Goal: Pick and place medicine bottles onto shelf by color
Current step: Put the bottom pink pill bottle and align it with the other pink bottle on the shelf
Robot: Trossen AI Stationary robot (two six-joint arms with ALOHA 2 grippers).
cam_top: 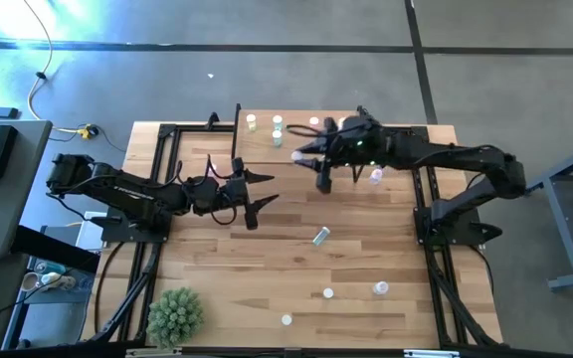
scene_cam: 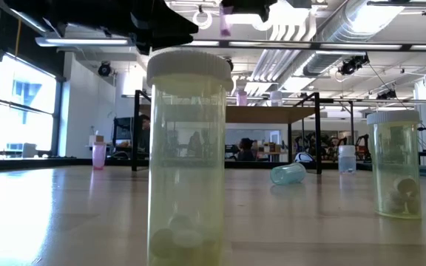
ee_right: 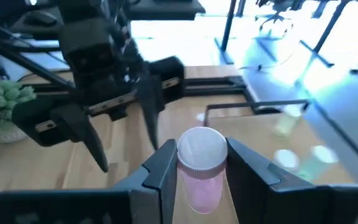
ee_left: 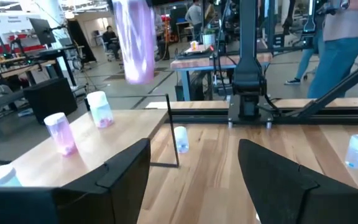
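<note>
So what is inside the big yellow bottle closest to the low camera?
The yellow bottle has a few pale round pills lying at its bottom; the rest looks empty. The white cap hides whatever lies under it.

My left dark two-finger gripper hangs mid-table, arm stretched in from the left, fingers spread wide with nothing between them. My right dark two-finger gripper is raised near the far edge, clamped around a pink bottle.

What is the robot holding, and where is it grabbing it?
The right gripper holds a pink bottle, its fingers pinching the sides just under the cap. The left gripper is open, holding nothing.
</note>
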